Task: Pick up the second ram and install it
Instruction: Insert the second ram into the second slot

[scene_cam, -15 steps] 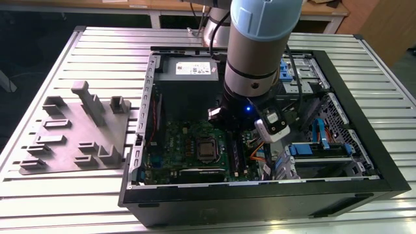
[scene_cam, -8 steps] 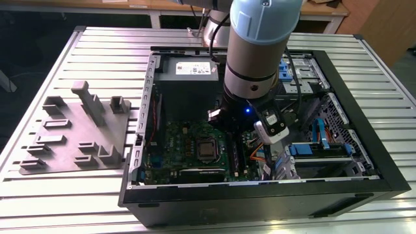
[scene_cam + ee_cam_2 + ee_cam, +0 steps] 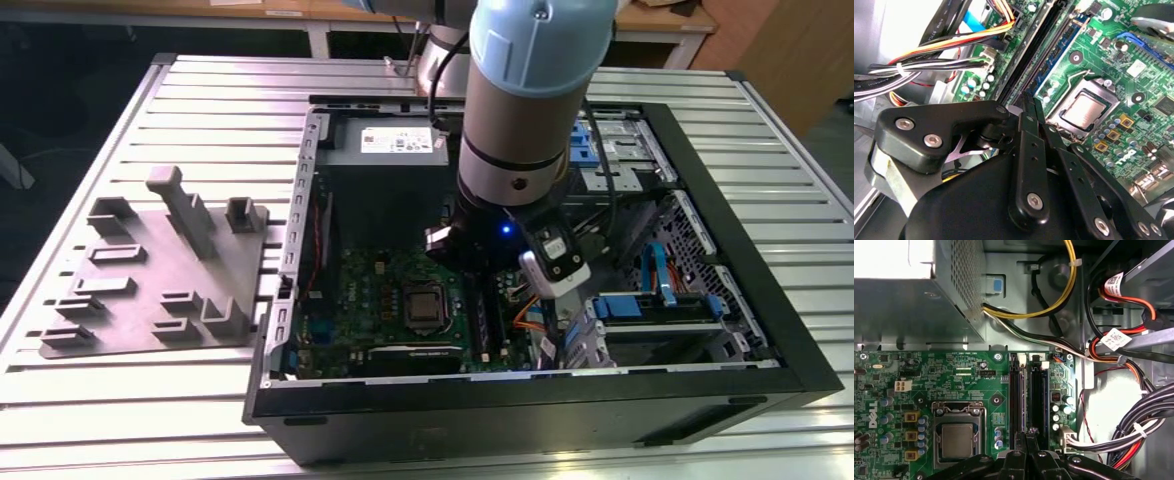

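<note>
My gripper (image 3: 1026, 436) hangs inside the open computer case (image 3: 747, 300), with its black fingers (image 3: 1026, 120) pressed together and nothing visible between them. The fingertips sit right over the long black memory slots (image 3: 1015, 400) on the green circuit board (image 3: 954, 375), beside the processor socket (image 3: 956, 440). In the exterior view the gripper (image 3: 491, 285) is low over the board's right part. A dark strip lies in the blue-edged slot (image 3: 1038, 400). I cannot tell the second ram apart from the slot rails.
The grey power-supply box (image 3: 387, 145) fills the case's far end. Bundled cables (image 3: 1134, 435) and drive bays (image 3: 654, 290) crowd the side past the slots. A grey holder plate (image 3: 160, 270) with several brackets lies on the slatted table at the exterior view's left.
</note>
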`<state>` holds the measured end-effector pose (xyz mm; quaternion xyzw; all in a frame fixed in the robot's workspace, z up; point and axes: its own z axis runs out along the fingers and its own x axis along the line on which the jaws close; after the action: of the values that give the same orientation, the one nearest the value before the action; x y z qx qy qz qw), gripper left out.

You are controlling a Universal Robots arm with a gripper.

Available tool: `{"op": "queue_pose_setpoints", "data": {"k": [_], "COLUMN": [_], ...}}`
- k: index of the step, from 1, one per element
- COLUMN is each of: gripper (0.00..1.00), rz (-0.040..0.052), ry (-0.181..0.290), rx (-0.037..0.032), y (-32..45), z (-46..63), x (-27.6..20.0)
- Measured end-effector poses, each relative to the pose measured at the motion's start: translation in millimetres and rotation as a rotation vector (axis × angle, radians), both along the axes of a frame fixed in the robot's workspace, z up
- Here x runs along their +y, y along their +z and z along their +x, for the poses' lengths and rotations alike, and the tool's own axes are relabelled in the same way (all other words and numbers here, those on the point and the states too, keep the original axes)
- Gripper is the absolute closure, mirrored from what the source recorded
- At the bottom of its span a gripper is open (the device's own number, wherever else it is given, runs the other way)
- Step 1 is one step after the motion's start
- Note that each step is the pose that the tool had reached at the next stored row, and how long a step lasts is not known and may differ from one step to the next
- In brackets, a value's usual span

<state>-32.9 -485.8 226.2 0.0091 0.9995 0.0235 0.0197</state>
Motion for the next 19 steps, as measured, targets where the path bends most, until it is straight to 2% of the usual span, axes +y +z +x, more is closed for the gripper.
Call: {"op": "queue_pose_setpoints", "data": {"k": [6, 19], "gripper": [0.89, 0.89], "rz": [0.0005, 0.0002], "ry": [0.000, 0.000], "rx": [-0.0002, 0.0000], "y": [-0.9, -8.7], "z": [0.0, -0.4], "x": [0.1, 0.0]}}
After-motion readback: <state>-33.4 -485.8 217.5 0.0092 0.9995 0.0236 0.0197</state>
